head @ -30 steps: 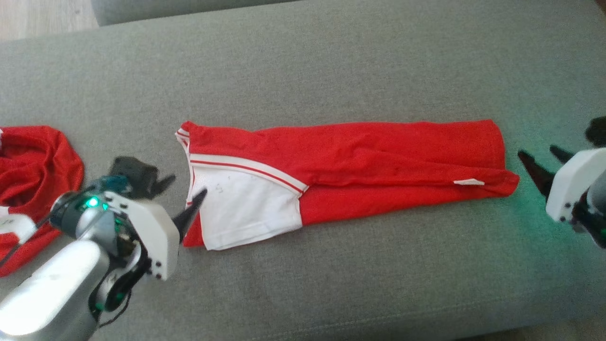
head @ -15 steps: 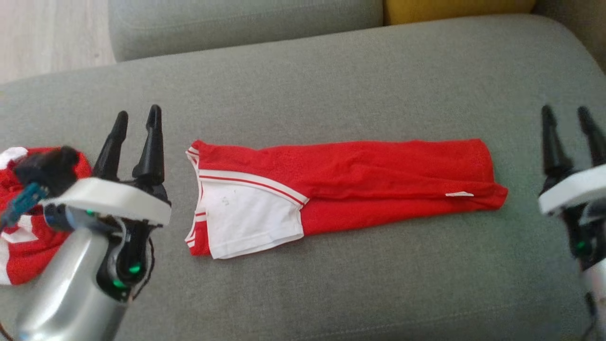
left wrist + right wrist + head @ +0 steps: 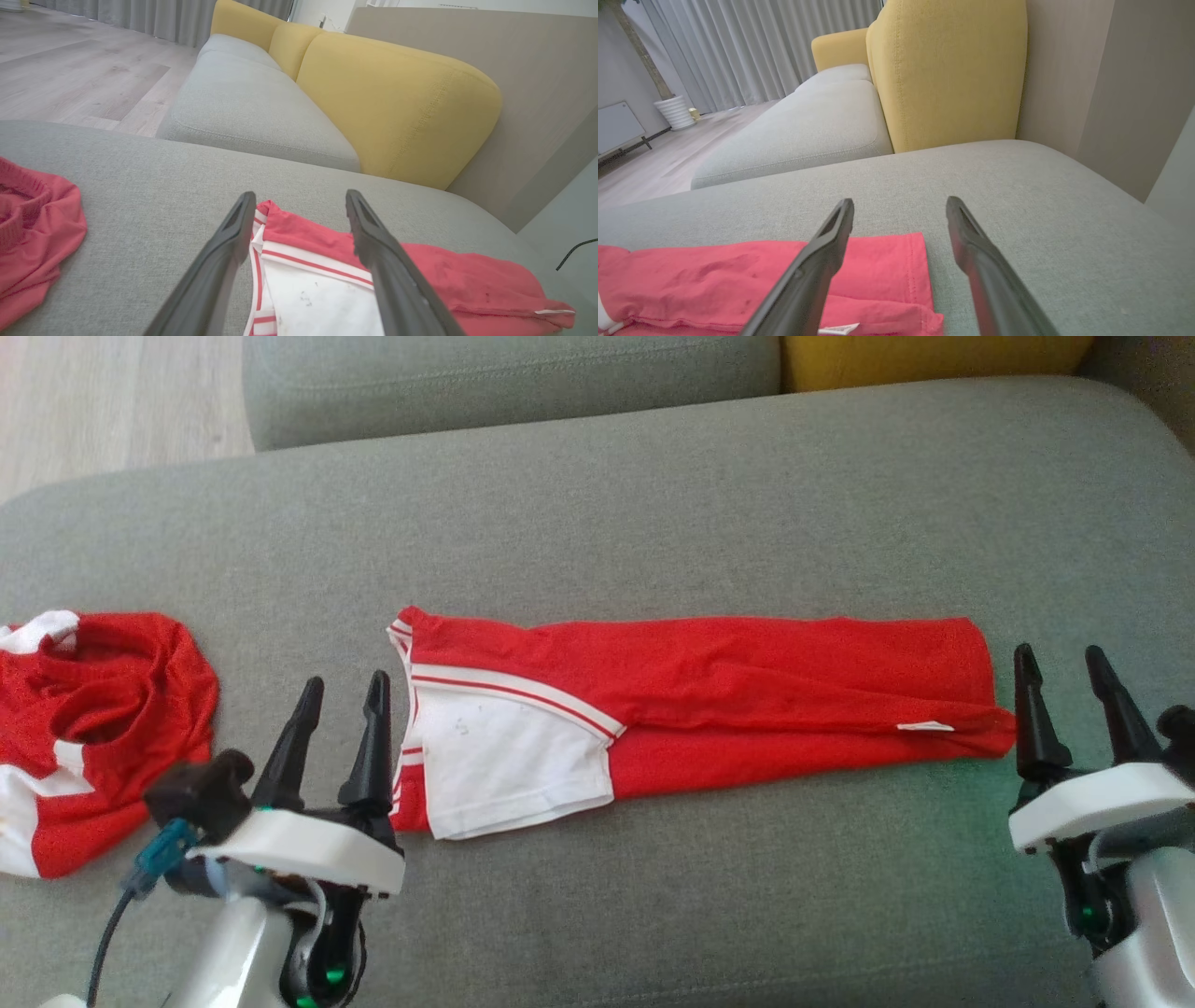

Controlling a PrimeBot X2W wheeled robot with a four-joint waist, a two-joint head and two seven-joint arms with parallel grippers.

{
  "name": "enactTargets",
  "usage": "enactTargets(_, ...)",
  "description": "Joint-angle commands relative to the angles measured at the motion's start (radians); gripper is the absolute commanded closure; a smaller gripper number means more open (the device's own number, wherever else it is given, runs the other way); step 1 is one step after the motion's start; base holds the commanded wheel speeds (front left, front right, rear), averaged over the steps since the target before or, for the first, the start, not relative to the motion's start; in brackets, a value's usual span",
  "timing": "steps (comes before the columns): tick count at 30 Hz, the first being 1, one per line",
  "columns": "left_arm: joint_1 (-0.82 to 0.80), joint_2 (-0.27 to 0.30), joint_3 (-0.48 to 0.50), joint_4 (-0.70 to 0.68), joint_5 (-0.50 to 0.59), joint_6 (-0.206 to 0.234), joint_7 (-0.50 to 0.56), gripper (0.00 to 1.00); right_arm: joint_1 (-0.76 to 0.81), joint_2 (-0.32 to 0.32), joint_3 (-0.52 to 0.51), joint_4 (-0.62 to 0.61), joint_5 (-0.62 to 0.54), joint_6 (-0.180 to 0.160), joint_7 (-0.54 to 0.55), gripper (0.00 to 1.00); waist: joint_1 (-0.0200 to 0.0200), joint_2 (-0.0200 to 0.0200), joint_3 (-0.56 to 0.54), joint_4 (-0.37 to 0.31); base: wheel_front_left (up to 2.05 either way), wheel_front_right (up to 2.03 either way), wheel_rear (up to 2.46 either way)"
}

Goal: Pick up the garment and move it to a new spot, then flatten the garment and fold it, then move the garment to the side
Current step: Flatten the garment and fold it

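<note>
On grey fabric sofa cushion (image 3: 653,504), long red-and-white garment (image 3: 700,709) lay flat. Left gripper (image 3: 345,681) and right gripper (image 3: 1058,653) flanked its ends, jaws wide apart, empty; likely poised for end-to-end fold.

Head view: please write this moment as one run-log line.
item: long red-and-white fabric garment folded flat on grey sofa cushion | left hand: open, near white end | right hand: open, near red end
</note>
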Motion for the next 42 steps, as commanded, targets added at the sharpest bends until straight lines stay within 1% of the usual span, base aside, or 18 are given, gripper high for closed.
enactTargets(1, -0.042, -0.002, 0.064, -0.026, 0.025, -0.013, -0.012, 0.00, -0.026, -0.005, -0.002, -0.028, -0.012, 0.003, 0.006, 0.00, 0.0001, -0.0001, 0.014, 0.004, 0.00, 0.00, 0.00)
enactTargets(4, -0.046, -0.029, 0.101, -0.020, 0.061, -0.038, -0.012, 0.00, -0.046, 0.015, -0.038, -0.001, -0.033, 0.003, 0.030, 0.00, 0.0001, -0.0001, 0.036, 0.006, 0.00, 0.00, 0.00)
enactTargets(8, -0.059, -0.054, 0.123, -0.009, 0.108, -0.074, -0.012, 0.00, -0.089, 0.072, -0.110, 0.070, -0.061, 0.003, 0.091, 0.00, 0.0001, -0.0001, 0.067, 0.012, 0.00, 0.00, 0.00)
enactTargets(12, -0.076, -0.075, 0.143, 0.005, 0.135, -0.097, -0.012, 0.00, -0.134, 0.118, -0.140, 0.133, -0.113, 0.003, 0.153, 0.00, 0.0001, -0.0001, 0.093, 0.019, 0.00, 0.00, 0.00)
enactTargets(14, -0.079, -0.079, 0.146, 0.007, 0.141, -0.102, -0.012, 0.00, -0.144, 0.125, -0.146, 0.149, -0.121, 0.003, 0.165, 0.00, 0.0001, -0.0001, 0.098, 0.021, 0.00, 0.00, 0.00)
enactTargets(19, -0.093, -0.094, 0.162, 0.018, 0.166, -0.120, -0.012, 0.00, -0.189, 0.144, -0.205, 0.234, -0.158, 0.003, 0.207, 0.00, 0.0001, -0.0001, 0.118, 0.030, 0.00, 0.00, 0.00)
enactTargets(24, -0.101, -0.104, 0.183, 0.025, 0.179, -0.130, -0.012, 0.00, -0.222, 0.155, -0.251, 0.283, -0.195, 0.003, 0.202, 0.00, 0.0001, -0.0001, 0.128, 0.034, 0.00, 0.00, 0.00)
enactTargets(27, -0.102, -0.109, 0.191, 0.028, 0.185, -0.136, -0.012, 0.00, -0.232, 0.161, -0.250, 0.309, -0.200, 0.003, 0.212, 0.00, 0.0001, -0.0001, 0.131, 0.034, 0.00, 0.00, 0.00)
enactTargets(29, -0.104, -0.113, 0.195, 0.030, 0.188, -0.138, -0.012, 0.00, -0.238, 0.167, -0.230, 0.318, -0.177, 0.003, 0.218, 0.00, 0.0001, -0.0001, 0.131, 0.033, 0.00, 0.00, 0.00)
enactTargets(30, -0.105, -0.114, 0.198, 0.032, 0.189, -0.140, -0.012, 0.00, -0.240, 0.169, -0.217, 0.322, -0.159, 0.003, 0.224, 0.58, 0.0001, -0.0001, 0.130, 0.032, 0.00, 0.00, 0.00)
enactTargets(31, -0.106, -0.116, 0.203, 0.032, 0.189, -0.141, -0.012, 0.00, -0.241, 0.171, -0.203, 0.320, -0.142, 0.003, 0.226, 1.00, 0.0001, -0.0001, 0.128, 0.031, 0.00, 0.00, 0.00)
enactTargets(34, -0.109, -0.119, 0.216, 0.034, 0.192, -0.143, -0.012, 0.00, -0.235, 0.159, -0.178, 0.315, -0.106, 0.003, 0.231, 1.00, 0.0001, -0.0001, 0.121, 0.027, 0.00, 0.00, 0.00)
enactTargets(36, -0.110, -0.121, 0.223, 0.034, 0.194, -0.145, -0.012, 0.00, -0.231, 0.138, -0.177, 0.310, -0.091, 0.003, 0.227, 1.00, 0.0001, -0.0001, 0.116, 0.026, 0.00, 0.00, 0.00)
enactTargets(40, -0.110, -0.124, 0.237, 0.030, 0.193, -0.148, -0.012, 0.00, -0.232, 0.082, -0.210, 0.303, -0.081, 0.003, 0.212, 1.00, 0.0001, -0.0001, 0.112, 0.025, 0.00, 0.00, 0.00)
enactTargets(42, -0.111, -0.125, 0.243, 0.029, 0.193, -0.149, -0.012, 0.00, -0.237, 0.048, -0.247, 0.305, -0.094, 0.003, 0.202, 1.00, 0.0001, -0.0001, 0.113, 0.025, 0.00, 0.00, 0.00)
